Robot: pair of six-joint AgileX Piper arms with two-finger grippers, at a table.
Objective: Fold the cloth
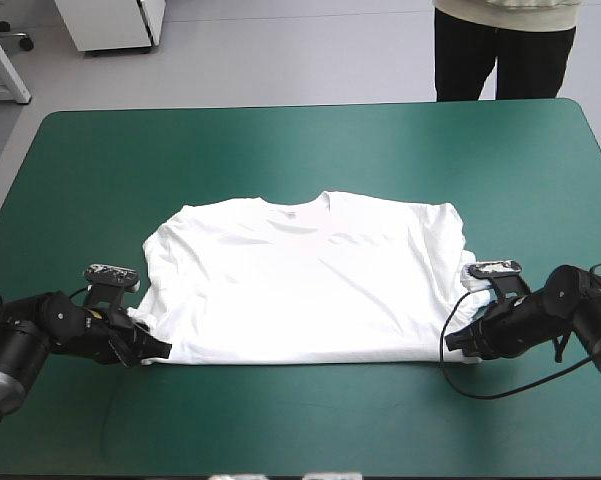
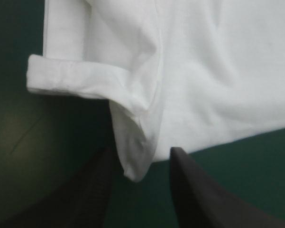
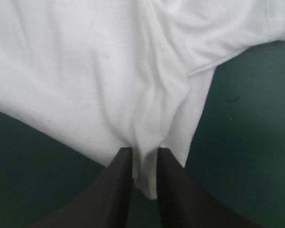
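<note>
The T-shirt [image 1: 300,280] lies spread flat across the middle of the teal-green tabletop [image 1: 300,140], its collar [image 1: 302,207] toward the top of the frame and its long near edge running across the lower half.

The left pincer [image 1: 152,348] sits low at the lower left of the frame. In its own view its black fingers stand somewhat apart, with the shirt's corner drooping into the gap and no longer pinched. The right pincer [image 1: 458,340], at the lower right of the frame, is nearly closed on a bunched fold of white fabric at the opposite corner.

The shirt looks light, thin and limp. It will probably sag between two held points, drag on the cover and wrinkle instead of keeping a crease. The two near corners seem the sensible places to hold it, taking in every layer at the hem so that none slips free when it is lifted.

Some things are hard to make out:
- Beside the left pincer a rolled sleeve [image 2: 71,78] laps over the body, so I cannot tell how many layers lie at that corner.
- The white surface gives few edges to read, and it is unclear whether the shirt is single or doubled.
- How deep the right pincer's bite goes is hidden by its own fingers.
</note>
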